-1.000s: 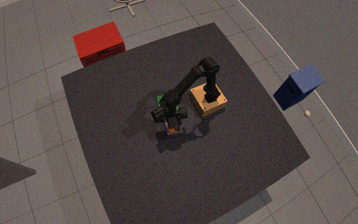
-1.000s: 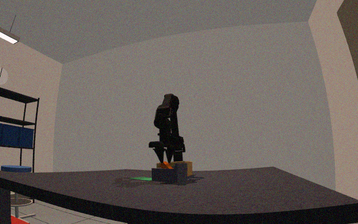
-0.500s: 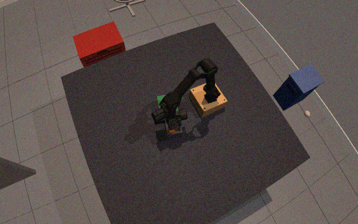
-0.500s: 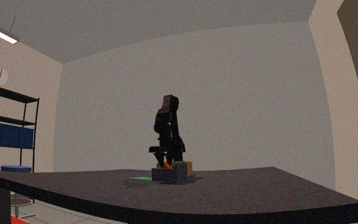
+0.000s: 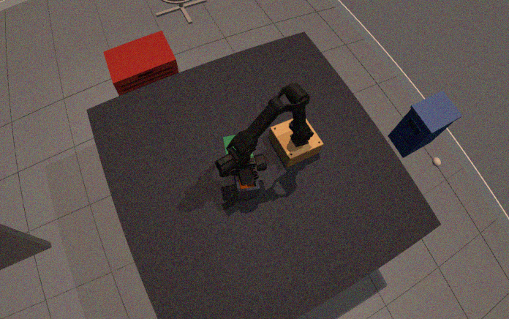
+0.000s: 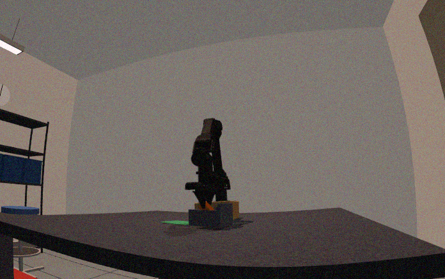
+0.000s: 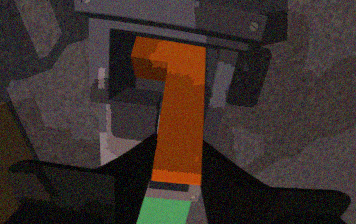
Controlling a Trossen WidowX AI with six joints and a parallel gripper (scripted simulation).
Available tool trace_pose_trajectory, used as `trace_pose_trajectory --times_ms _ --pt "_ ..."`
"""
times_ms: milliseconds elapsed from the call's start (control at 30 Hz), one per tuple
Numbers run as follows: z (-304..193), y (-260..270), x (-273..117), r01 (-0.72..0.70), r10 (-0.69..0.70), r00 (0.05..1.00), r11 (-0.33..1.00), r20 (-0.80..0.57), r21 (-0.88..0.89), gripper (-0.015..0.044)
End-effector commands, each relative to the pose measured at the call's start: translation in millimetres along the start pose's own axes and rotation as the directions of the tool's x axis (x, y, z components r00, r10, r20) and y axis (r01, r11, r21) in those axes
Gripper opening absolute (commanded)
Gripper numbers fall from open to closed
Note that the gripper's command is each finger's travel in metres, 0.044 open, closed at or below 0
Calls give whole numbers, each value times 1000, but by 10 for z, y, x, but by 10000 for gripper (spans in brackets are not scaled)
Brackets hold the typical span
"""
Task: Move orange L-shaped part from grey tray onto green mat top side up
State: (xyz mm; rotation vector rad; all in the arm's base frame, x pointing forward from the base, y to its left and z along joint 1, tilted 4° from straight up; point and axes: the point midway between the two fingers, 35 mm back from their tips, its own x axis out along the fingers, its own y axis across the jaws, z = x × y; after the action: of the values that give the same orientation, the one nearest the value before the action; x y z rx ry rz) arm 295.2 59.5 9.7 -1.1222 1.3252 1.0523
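Note:
The orange L-shaped part [image 5: 246, 186] [image 6: 209, 207] [image 7: 181, 112] is tilted in the grey tray [image 6: 204, 217] [image 7: 98, 42]. Its L-shaped end is low in the pocket and its straight end is tipped up. My gripper [image 6: 205, 207] [image 7: 177, 142] is shut on the part, with one finger against each long side near the raised end. In the top view the arm hides the fingers and most of the tray. The green mat [image 5: 228, 141] [image 6: 176, 223] [image 7: 164, 212] lies beside the tray, past the raised end, partly hidden by the arm.
The arm's wooden base block [image 5: 282, 132] [image 6: 235, 210] stands near the tray. A raised wall [image 7: 150, 11] stands at the tray's end by the L-shaped end. The dark table top [image 5: 262, 255] [image 6: 262, 243] surrounds them. A red cabinet [image 5: 139, 56] stands beyond the table edge.

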Motion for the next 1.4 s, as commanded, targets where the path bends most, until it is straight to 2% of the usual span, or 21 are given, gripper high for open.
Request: trace_pose_trajectory --times_ms 0,67,1367 --pt "1 -2 -6 1 -1 1000 1000 1 0 49" --pt "1 -2 -6 1 -1 1000 1000 1 0 0" --pt "-4 -3 -533 0 0 1000 1000 -5 -5 0"
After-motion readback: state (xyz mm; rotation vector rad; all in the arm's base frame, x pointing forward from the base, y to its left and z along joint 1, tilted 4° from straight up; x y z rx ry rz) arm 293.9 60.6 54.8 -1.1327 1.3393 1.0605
